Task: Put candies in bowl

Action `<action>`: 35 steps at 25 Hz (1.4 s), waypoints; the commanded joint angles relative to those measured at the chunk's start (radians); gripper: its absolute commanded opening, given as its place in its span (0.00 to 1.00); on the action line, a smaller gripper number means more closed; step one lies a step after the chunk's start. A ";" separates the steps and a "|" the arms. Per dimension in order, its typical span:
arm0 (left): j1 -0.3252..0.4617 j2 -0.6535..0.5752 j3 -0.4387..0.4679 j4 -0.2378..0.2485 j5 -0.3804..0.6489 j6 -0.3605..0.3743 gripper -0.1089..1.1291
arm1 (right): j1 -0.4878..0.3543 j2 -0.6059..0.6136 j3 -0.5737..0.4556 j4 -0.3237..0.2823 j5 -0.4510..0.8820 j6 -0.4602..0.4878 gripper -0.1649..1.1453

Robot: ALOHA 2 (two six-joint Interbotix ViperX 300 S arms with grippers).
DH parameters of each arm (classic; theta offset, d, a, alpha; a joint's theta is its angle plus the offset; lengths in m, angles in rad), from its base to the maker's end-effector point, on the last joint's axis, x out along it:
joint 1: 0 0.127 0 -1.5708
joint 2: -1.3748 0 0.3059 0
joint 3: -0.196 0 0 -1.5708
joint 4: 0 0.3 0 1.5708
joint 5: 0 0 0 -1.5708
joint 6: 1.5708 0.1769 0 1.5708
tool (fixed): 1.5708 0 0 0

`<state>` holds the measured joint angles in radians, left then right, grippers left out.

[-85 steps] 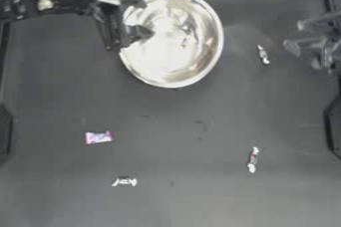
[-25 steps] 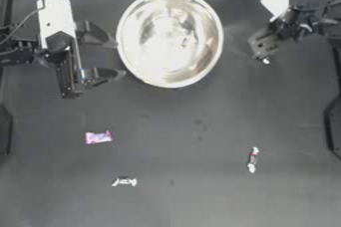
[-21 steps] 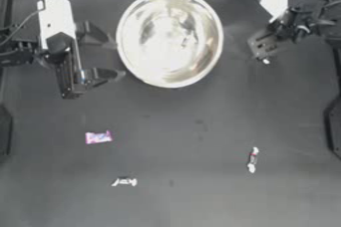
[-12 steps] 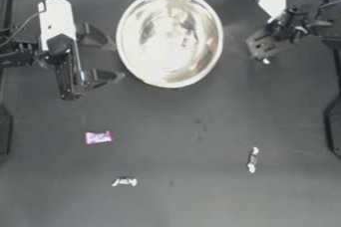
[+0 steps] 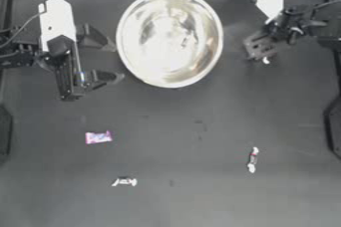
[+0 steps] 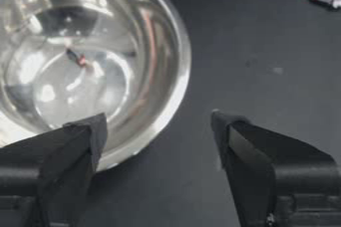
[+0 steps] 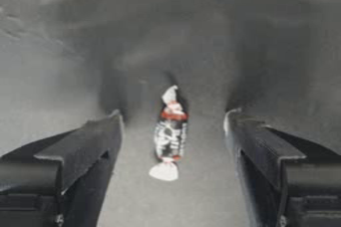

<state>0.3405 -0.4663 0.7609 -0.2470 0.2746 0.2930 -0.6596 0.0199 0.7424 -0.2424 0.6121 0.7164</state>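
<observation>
right gripper [image 7: 172, 121] hangs wide open astride a twist-wrapped candy [image 7: 168, 139] lying on the table just right of the bowl [image 5: 169, 38]. it looks light and crinkly, so pinch the firm middle. left gripper [image 6: 156, 124], also open, idles left of the bowl.

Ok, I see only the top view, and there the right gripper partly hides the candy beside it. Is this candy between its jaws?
Observer: Yes. In the right wrist view the twist-wrapped candy lies on the table between the open jaws of the right gripper, touching neither.
Operator: Does the bowl hold any candy? I see only reflections.
Observer: The left wrist view shows one small candy inside the bowl, near its bottom.
Operator: And does the left gripper carry something?
Observer: No. The left gripper is open and empty, beside the bowl's rim.
</observation>
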 commanded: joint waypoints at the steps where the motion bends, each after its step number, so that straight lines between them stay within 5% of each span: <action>1: -0.002 -0.037 -0.008 -0.002 -0.005 0.000 0.86 | 0.002 -0.012 -0.021 -0.008 -0.006 0.008 0.83; 18: -0.002 -0.055 0.008 -0.002 -0.008 -0.002 0.86 | 0.018 0.009 -0.021 -0.011 0.008 0.032 0.55; 35: -0.002 -0.057 0.011 -0.003 -0.008 -0.003 0.86 | 0.074 -0.143 -0.114 -0.066 0.127 0.020 0.54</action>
<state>0.3390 -0.4955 0.7823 -0.2485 0.2746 0.2915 -0.5952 -0.0690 0.6627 -0.2976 0.7317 0.7378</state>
